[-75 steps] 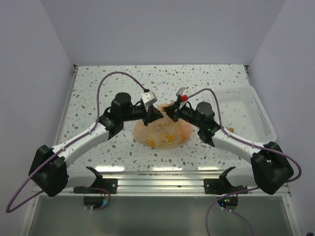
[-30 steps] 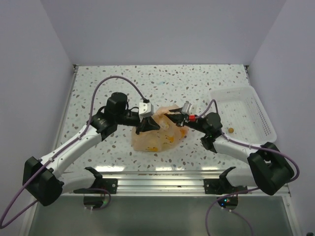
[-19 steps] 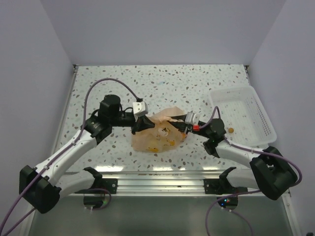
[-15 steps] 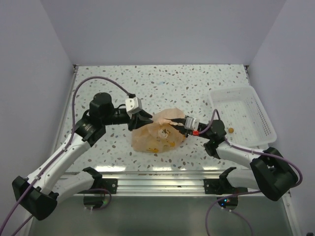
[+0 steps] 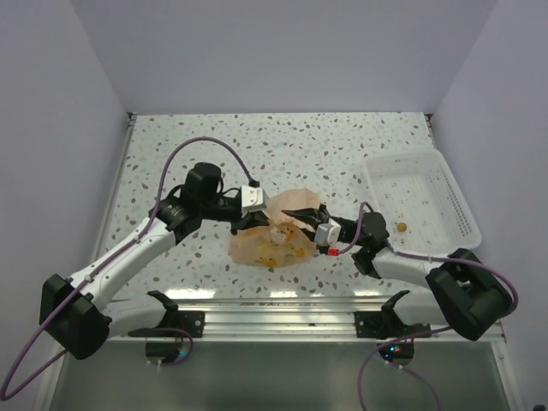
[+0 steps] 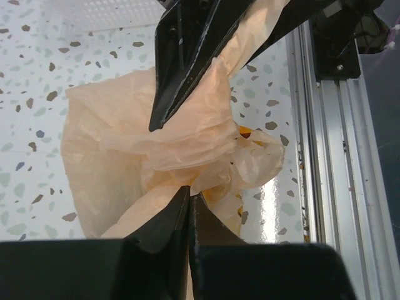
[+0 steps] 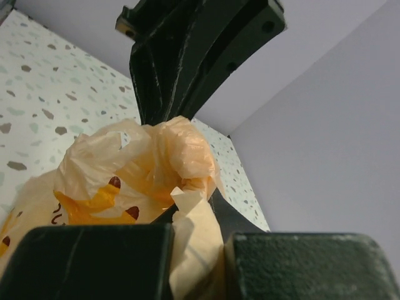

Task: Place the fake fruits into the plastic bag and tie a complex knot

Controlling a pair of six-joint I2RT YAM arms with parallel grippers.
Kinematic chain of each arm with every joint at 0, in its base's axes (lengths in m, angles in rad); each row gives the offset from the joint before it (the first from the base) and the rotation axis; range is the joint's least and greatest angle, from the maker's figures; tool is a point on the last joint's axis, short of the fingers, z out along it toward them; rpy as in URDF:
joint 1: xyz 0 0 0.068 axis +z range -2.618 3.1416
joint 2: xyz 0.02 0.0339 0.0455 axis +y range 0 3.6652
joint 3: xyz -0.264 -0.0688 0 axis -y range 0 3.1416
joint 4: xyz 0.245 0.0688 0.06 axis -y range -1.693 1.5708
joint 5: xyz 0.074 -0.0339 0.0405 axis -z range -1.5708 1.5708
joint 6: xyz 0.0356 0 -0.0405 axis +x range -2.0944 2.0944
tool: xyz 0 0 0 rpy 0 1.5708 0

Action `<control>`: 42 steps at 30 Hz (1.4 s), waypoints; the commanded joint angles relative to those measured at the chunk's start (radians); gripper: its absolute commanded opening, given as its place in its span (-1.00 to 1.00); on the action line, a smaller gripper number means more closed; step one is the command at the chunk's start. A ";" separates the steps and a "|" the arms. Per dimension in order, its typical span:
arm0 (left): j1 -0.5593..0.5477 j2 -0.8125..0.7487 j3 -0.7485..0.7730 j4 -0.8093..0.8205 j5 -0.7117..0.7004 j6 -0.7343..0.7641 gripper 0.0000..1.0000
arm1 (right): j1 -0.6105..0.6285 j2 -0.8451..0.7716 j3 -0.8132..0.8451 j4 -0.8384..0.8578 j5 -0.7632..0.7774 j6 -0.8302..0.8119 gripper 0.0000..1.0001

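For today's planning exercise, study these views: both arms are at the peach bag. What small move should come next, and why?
Probably draw the left gripper and right gripper slightly apart. Both pairs of fingers are shut on bunched film of the plastic bag, the fake fruits show inside, and the gathered top looks loose, so tension should cinch it.

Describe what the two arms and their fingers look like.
The left arm and right arm both have white tubular links between bulky black joints. A purple cable loops along each. A pale grey block sits at each wrist, and the fingers are black, tapered and pointed.
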State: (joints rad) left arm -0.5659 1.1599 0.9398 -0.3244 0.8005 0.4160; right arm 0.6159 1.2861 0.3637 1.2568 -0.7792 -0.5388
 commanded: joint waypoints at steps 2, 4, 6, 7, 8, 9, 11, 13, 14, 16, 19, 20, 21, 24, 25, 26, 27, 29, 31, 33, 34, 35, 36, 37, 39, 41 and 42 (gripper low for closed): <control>-0.043 -0.026 -0.006 -0.033 0.014 0.115 -1.00 | 0.008 0.041 -0.034 0.234 -0.032 -0.168 -1.00; -0.077 -0.060 -0.032 -0.035 -0.009 0.122 -1.00 | 0.012 0.064 -0.048 0.283 -0.025 -0.177 -1.00; -0.109 -0.089 -0.070 -0.033 -0.033 0.142 -1.00 | 0.010 0.073 -0.060 0.299 -0.011 -0.207 -1.00; -0.150 -0.113 -0.084 -0.030 -0.049 0.156 -1.00 | 0.013 0.082 -0.060 0.300 -0.002 -0.216 -1.00; -0.172 -0.121 -0.094 -0.034 -0.067 0.159 -1.00 | 0.013 0.085 -0.057 0.300 0.023 -0.222 -1.00; -0.202 -0.127 -0.116 -0.033 -0.102 0.159 -1.00 | 0.012 0.088 -0.048 0.302 0.035 -0.217 -1.00; -0.222 -0.140 -0.133 -0.036 -0.132 0.159 -1.00 | 0.012 0.085 -0.036 0.296 0.061 -0.207 -1.00; -0.250 -0.158 -0.165 -0.021 -0.196 0.156 -1.00 | 0.012 0.081 -0.019 0.291 0.103 -0.176 -1.00; -0.255 -0.161 -0.176 -0.002 -0.216 0.156 -1.00 | 0.013 0.067 -0.016 0.285 0.112 -0.146 -1.00; -0.265 -0.145 -0.185 0.004 -0.270 0.144 -1.00 | 0.013 0.052 0.000 0.270 0.126 -0.098 -1.00; -0.264 -0.121 -0.191 0.088 -0.334 0.094 -1.00 | 0.013 0.010 0.011 0.251 0.123 0.034 -1.00; -0.265 -0.118 -0.202 0.114 -0.343 0.072 -1.00 | 0.012 -0.001 0.012 0.245 0.126 0.116 -1.00; -0.265 -0.109 -0.205 0.136 -0.354 0.054 -1.00 | 0.013 -0.020 0.021 0.237 0.127 0.166 -1.00; -0.264 -0.089 -0.213 0.224 -0.356 -0.032 -1.00 | 0.016 -0.069 0.061 0.108 0.124 0.339 -1.00; -0.264 -0.089 -0.213 0.281 -0.357 -0.077 -1.00 | 0.021 -0.080 0.070 0.072 0.124 0.399 -1.00; -0.264 -0.092 -0.219 0.301 -0.327 -0.089 -1.00 | 0.027 -0.087 0.076 0.046 0.126 0.417 -1.00; -0.264 -0.104 -0.220 0.308 -0.299 -0.095 -1.00 | 0.031 -0.096 0.077 0.032 0.123 0.428 -1.00; -0.264 -0.130 -0.226 0.346 -0.268 -0.100 -0.99 | 0.033 -0.100 0.066 0.033 0.115 0.444 -1.00; -0.262 -0.184 -0.223 0.293 -0.259 -0.092 -0.95 | 0.035 -0.119 0.054 0.012 0.115 0.433 -1.00; -0.247 -0.245 -0.216 0.260 -0.273 -0.104 -0.91 | 0.035 -0.133 0.044 -0.031 0.120 0.389 -1.00; -0.236 -0.262 -0.208 0.225 -0.273 -0.114 -0.89 | 0.035 -0.140 0.041 -0.039 0.120 0.375 -1.00; -0.224 -0.275 -0.185 0.211 -0.296 -0.134 -0.84 | 0.033 -0.139 0.044 -0.048 0.112 0.361 -1.00; -0.194 -0.281 -0.164 0.196 -0.305 -0.161 -0.79 | 0.033 -0.137 0.055 -0.071 0.092 0.355 -1.00; -0.171 -0.275 -0.139 0.142 -0.304 -0.207 -0.73 | 0.035 -0.149 0.067 -0.162 0.092 0.333 -1.00; -0.097 -0.243 -0.067 0.107 -0.265 -0.246 -0.40 | 0.035 -0.165 0.102 -0.253 0.110 0.323 -1.00; -0.077 -0.227 -0.023 0.070 -0.270 -0.272 -0.08 | 0.035 -0.192 0.130 -0.365 0.127 0.304 -1.00; -0.077 -0.221 -0.018 0.068 -0.264 -0.272 -0.01 | 0.033 -0.200 0.141 -0.400 0.136 0.300 -1.00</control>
State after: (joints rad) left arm -0.6640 0.9215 0.8478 -0.2039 0.5175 0.2195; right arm 0.6434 1.1336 0.4355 1.0210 -0.6788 -0.2047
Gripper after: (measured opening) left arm 0.453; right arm 0.018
